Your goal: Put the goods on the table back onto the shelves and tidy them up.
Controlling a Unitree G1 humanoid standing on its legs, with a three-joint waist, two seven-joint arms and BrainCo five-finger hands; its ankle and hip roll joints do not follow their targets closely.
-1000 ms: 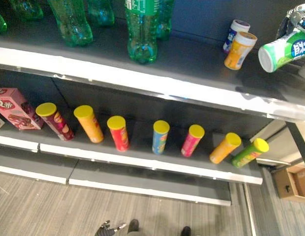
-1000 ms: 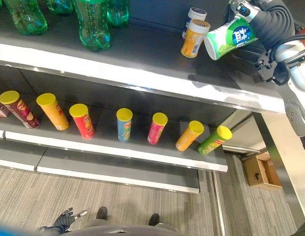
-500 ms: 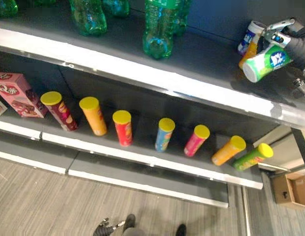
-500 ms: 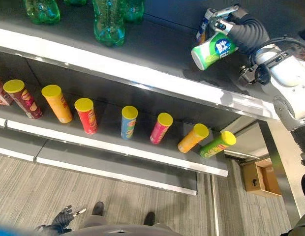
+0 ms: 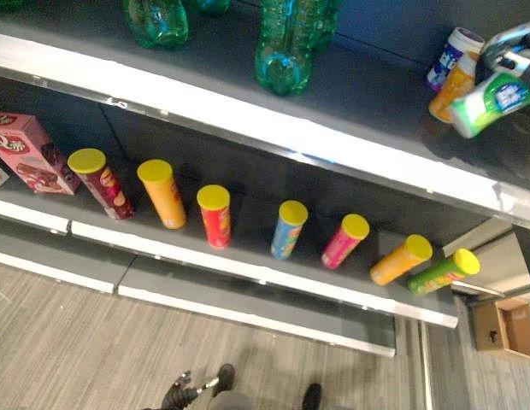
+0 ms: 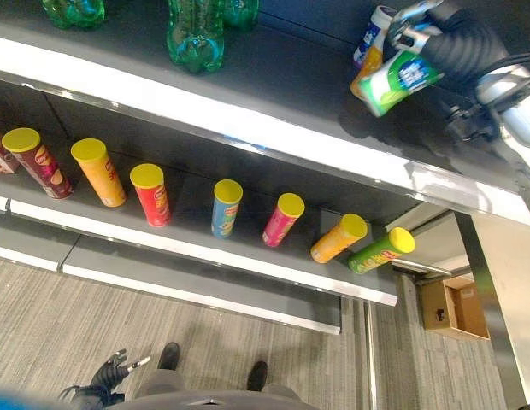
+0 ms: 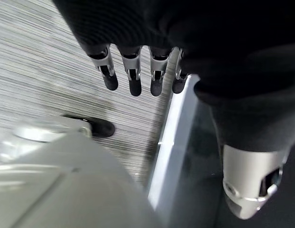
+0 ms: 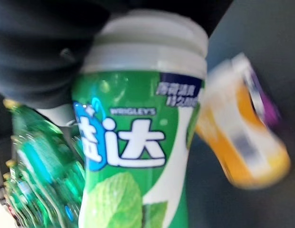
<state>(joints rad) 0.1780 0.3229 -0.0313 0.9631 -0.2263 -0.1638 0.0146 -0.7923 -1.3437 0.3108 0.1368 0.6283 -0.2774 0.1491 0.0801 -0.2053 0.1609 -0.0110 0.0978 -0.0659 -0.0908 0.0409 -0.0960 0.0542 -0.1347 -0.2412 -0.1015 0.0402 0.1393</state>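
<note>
I held the green gum bottle in my right hand, fingers curled round its body, tilted with its base pointing down and outward, over the right end of the upper shelf. I judged the tilt came from carrying it in sideways; it would need righting before I set it down. It hung just beside the orange bottle and the white-and-purple one behind it, which seemed the sensible group to join. The bottle was bright green with a white swoosh, a mint-leaf picture, a blue patch and a ridged white cap. My left hand hung idle over the floor, fingers straight and relaxed, holding nothing.
</note>
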